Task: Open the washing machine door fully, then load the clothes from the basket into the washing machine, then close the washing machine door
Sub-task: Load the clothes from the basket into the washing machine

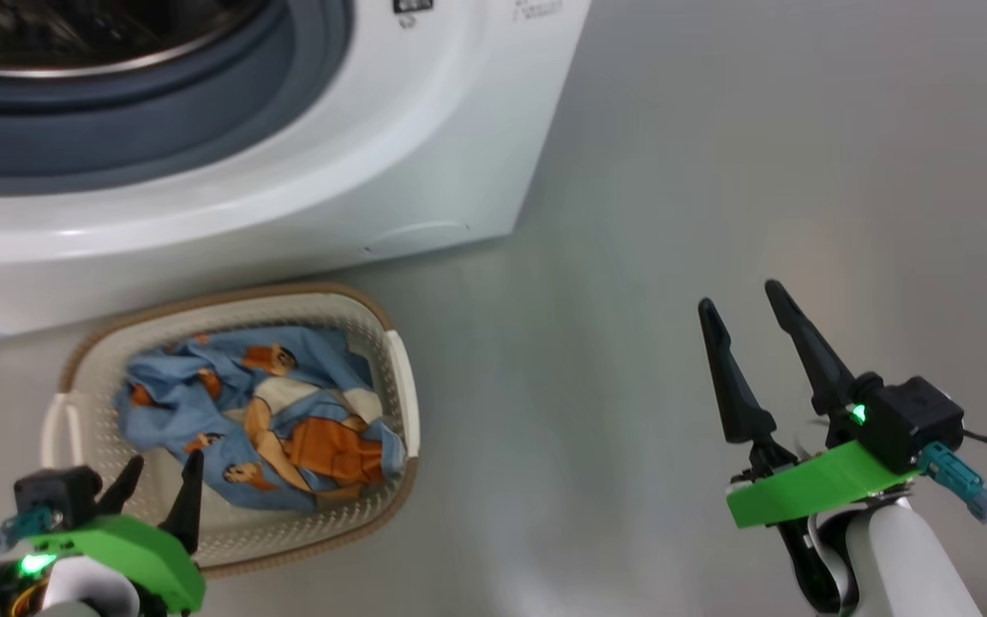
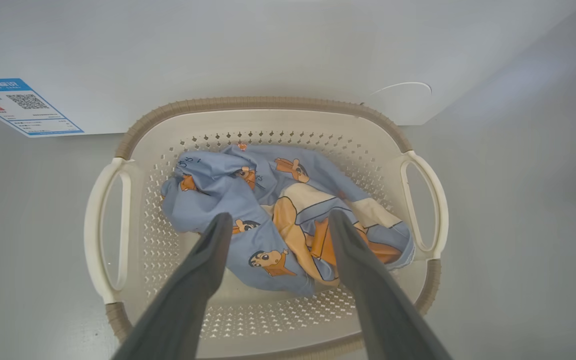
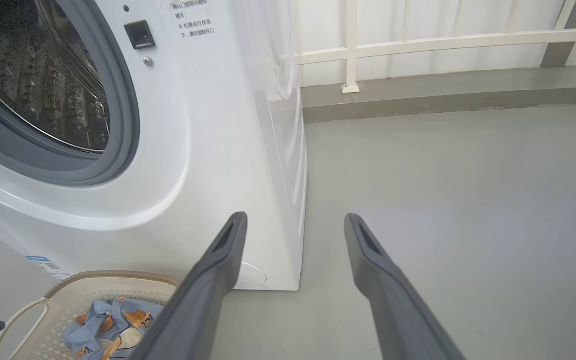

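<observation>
Both jaws gape wide, empty: left gripper (image 2: 279,216) above the basket (image 2: 268,104), right gripper (image 1: 738,293) well clear of it. I'd lower left onto the clothes (image 2: 263,195), mid-heap, pinching deep.

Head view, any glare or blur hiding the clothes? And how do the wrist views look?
Head view: clothes evenly lit and sharp; a pale sheen on the floor right of the basket, hiding nothing. Left wrist view: wide-angle bowing of the basket rim, print crisp. Right wrist view: drum dark inside with bright glints; washer front glossy.
</observation>
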